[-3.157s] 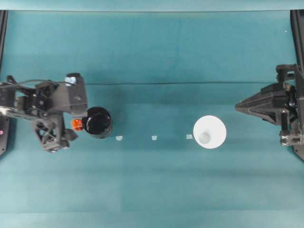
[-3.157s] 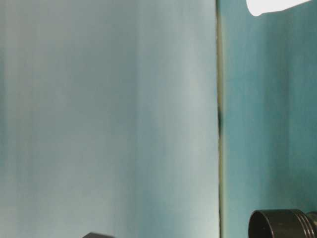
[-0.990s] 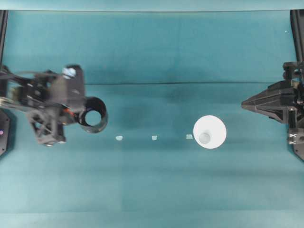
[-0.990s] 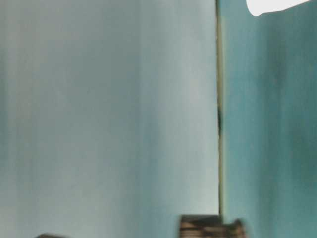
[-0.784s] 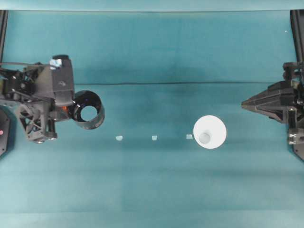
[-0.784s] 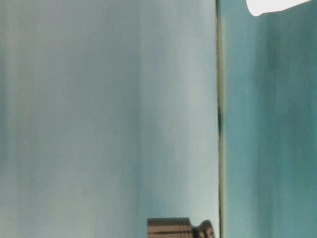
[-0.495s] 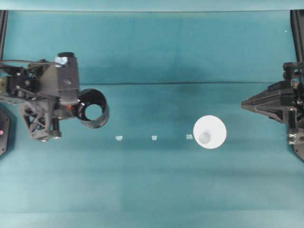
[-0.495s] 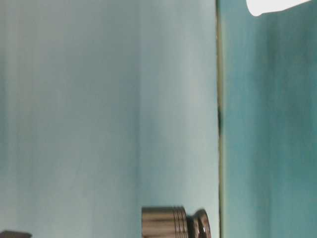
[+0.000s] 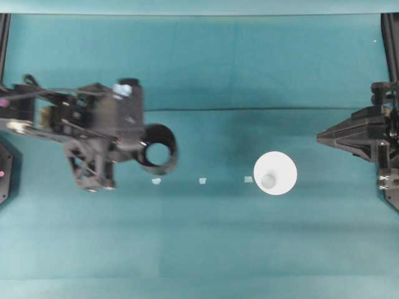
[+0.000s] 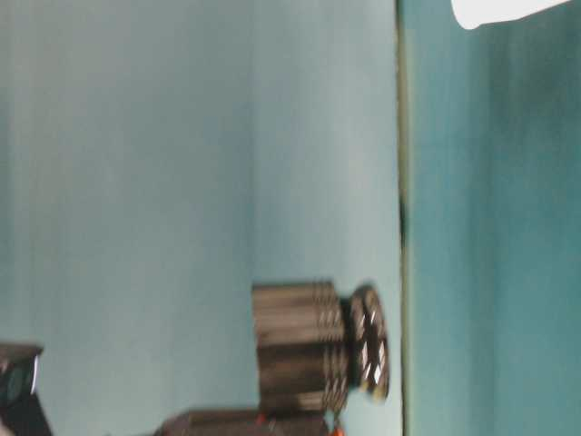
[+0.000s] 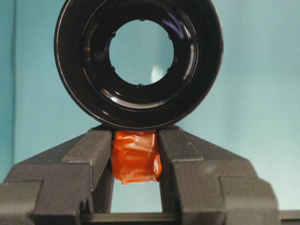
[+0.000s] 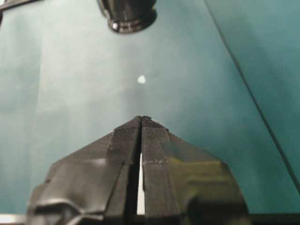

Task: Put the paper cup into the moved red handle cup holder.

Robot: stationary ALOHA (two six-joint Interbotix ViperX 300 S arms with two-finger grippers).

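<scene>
The left tool point(image 11: 136, 161) is clamped on the red handle point(image 11: 136, 157), carrying the cup holder point(image 9: 157, 146) aloft toward three o'clock, where the paper cup point(image 9: 275, 173) waits; the right tool point(image 12: 141, 123), pressed together, idles.

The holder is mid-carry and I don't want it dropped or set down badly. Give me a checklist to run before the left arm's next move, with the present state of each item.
1. Left gripper has a firm hold: ok; its fingers clamp the red handle tab.
2. Red handle cup holder is off the table: ok; the table-level view shows it in the air.
3. Holder is upright for setting down: ok; it hangs roughly upright, its open bore facing up.
4. Paper cup stands clear of the carry path: ok; it is apart, to the right.
5. Right gripper is out of the way: ok; shut, at the table's right edge.
</scene>
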